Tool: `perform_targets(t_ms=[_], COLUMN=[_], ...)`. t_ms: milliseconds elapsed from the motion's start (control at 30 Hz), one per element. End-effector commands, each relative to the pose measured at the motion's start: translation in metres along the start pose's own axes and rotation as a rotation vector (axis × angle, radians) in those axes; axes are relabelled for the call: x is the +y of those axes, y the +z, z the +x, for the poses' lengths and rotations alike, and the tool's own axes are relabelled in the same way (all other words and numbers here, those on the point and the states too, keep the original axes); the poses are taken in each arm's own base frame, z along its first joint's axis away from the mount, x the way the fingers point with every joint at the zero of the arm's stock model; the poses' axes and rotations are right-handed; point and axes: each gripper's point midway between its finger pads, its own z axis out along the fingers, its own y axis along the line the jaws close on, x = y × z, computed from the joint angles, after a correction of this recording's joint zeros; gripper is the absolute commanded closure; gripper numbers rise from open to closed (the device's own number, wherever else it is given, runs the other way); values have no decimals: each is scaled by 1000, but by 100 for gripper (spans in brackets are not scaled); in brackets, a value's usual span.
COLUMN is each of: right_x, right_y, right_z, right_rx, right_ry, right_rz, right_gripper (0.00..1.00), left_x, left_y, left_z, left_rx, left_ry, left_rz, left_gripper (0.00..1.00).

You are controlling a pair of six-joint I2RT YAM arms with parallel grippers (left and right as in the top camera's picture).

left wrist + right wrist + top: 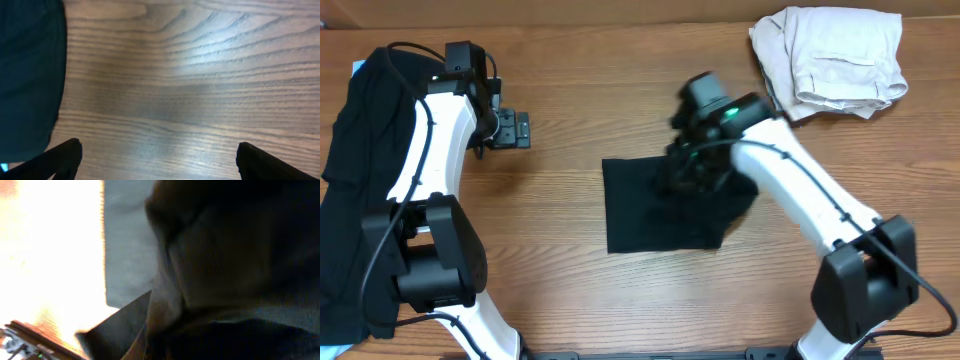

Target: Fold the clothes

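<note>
**Right claw closed on top of the folded black soft-fabric T-shirt; left claw wide open over bare wood.**
The black shirt lies as a roughly square folded slab on the brown wood-grain table. It spreads from beneath the right claw toward the left arm's side and back toward the arm bases. The right claw's fingers are shut and sit at the shirt's far edge. The wrist view is blurred and filled with dark cloth, so it cannot be told whether a fold is actually pinched. The left claw is well apart from the shirt, its fingers spread fully with only table between them. A loose heap of black clothes lies just to its outer side. A crumpled cream-coloured fabric garment rests well beyond the right claw, to its outer side.
</note>
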Motion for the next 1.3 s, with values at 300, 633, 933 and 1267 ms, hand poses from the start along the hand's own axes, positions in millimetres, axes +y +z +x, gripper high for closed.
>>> perform_targets(t_ms=[300, 633, 933, 1267], right_x=[64, 139, 79, 4], right_y=[37, 38, -7, 9], right_z=[2, 27, -8, -8], right_rx=[-47, -28, -113, -9], right_ry=[-63, -367, -137, 13], right_rz=[-5, -181, 97, 211], right_gripper=[90, 36, 28, 25], left_x=[-16, -17, -17, -20], left_y=[28, 44, 44, 43], left_z=[12, 15, 11, 6], left_rx=[1, -19, -37, -56], left_ry=[24, 23, 22, 22], left_rz=[78, 77, 78, 92], left_gripper=[0, 0, 0, 0])
